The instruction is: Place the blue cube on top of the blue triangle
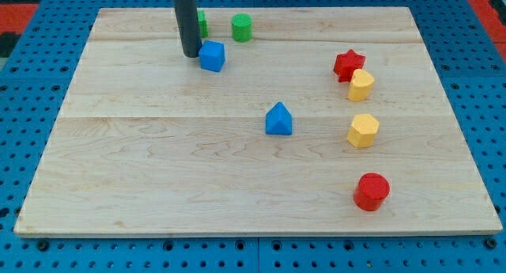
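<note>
**Tip beside blue cube, upper left of board**

My tip (190, 54) rests on the wooden board (158, 178) near the view's top left. No fingers on this rig, only the straight dark rod, so nothing to open or close. The tip sits just beside the blue cube (212, 56), on the cube's left in the view; cannot tell whether they touch.

The blue triangle (277, 119) lies near the board's centre, well apart from the cube, toward the view's lower right of it.

A green block (202, 24) is partly hidden behind the rod; shape not readable. A green cylinder (242, 27) stands just to the right of it, above the cube.

Right side of the view, top to bottom: red star (347, 64) touching a yellow block (361, 85) at its lower right; a yellow hexagonal block (363, 130); a red cylinder near the bottom edge.
</note>
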### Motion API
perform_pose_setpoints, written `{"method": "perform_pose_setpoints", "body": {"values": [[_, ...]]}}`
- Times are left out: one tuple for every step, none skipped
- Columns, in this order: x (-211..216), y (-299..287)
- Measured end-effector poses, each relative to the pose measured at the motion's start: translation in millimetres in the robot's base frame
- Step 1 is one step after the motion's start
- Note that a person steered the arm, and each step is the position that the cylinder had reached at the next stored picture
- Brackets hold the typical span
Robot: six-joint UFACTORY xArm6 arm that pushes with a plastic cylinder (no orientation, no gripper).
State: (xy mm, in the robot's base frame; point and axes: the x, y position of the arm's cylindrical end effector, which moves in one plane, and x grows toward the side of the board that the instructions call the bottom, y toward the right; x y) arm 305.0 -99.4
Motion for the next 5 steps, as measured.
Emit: {"method": "perform_pose_setpoints", "body": {"values": [[0,5],[0,10],[0,14],[-9,37],[0,52]]}}
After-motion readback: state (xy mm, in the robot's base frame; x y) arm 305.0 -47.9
